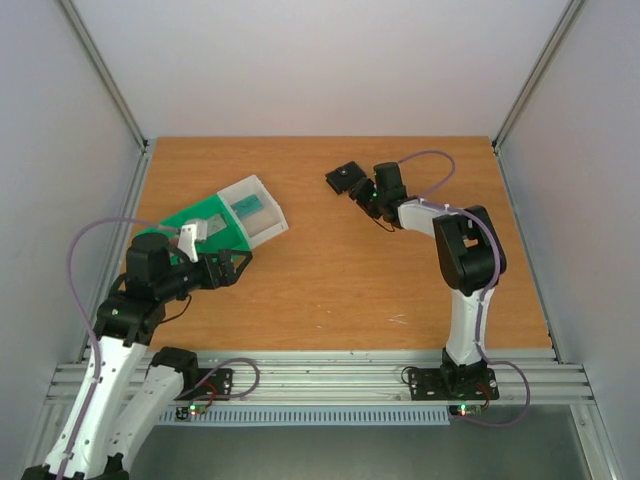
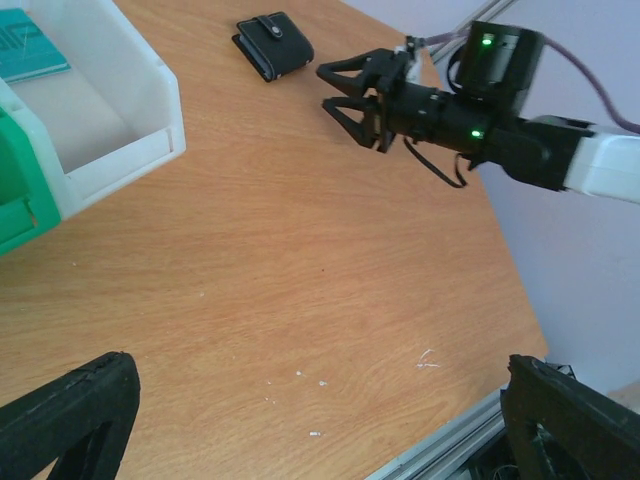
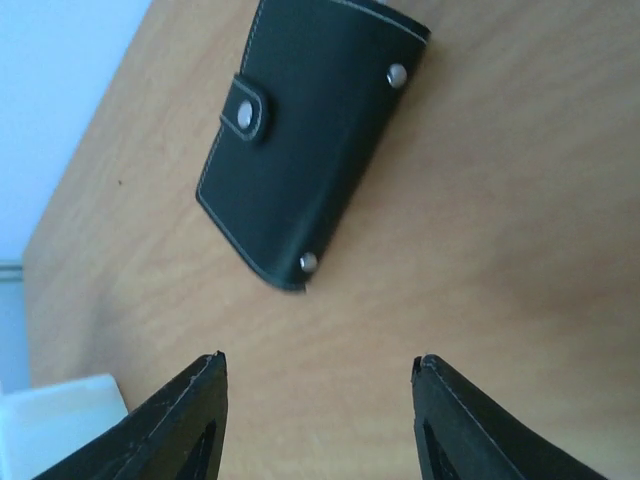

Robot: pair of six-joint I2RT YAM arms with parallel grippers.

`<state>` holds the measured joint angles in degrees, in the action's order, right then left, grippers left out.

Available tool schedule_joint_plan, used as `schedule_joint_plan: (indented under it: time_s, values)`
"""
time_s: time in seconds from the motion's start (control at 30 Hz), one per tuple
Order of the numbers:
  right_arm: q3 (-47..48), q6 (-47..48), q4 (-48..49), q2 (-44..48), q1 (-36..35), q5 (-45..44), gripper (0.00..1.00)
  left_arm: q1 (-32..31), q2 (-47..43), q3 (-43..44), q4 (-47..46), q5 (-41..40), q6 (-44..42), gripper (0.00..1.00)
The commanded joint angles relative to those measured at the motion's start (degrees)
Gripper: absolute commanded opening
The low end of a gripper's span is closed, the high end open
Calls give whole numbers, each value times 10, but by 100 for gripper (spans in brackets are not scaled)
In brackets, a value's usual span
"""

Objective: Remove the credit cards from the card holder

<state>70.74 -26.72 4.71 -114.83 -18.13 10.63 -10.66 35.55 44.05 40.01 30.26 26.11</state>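
The black card holder lies folded shut on the wooden table at the far middle, its snap tab fastened. No credit cards show at the holder. A teal card lies inside the white bin of the tray. My right gripper hovers just short of the holder's near corner, jaws apart with only bare table between them. My left gripper hangs wide open over the table by the tray, holding nothing.
The green-and-white sorting tray sits at the left, right beside my left arm. The table's aluminium front rail runs along the near edge. White walls and frame posts close in the sides and back.
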Motion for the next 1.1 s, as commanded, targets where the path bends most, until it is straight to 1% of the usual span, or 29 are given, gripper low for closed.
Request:
schedule_joint_plan:
  time_s: [0.0, 0.07, 0.2, 0.4, 0.47, 0.6, 0.83, 1.07]
  values:
    - [38, -61, 100, -68, 16, 33, 51, -3, -27, 12, 11, 2, -19, 99]
    - [58, -79, 119, -100, 21, 43, 50, -3, -32, 10, 13, 1, -21, 99]
    - [103, -94, 126, -148, 25, 49, 50, -3, -33, 4, 14, 0, -27, 99]
    - [141, -103, 102, -188, 26, 48, 49, -3, -28, 1, 14, -4, -31, 99]
    - [155, -103, 79, -200, 29, 52, 48, -3, -27, 2, 17, -6, -33, 99]
    - [153, -110, 67, -205, 35, 46, 44, -3, -30, 2, 19, -10, -34, 99]
    - [179, -112, 25, -221, 36, 41, 30, -3, -36, 1, 24, -19, -29, 100]
    - [201, -106, -16, -236, 36, 25, 18, -3, -43, 2, 28, -22, -26, 99]
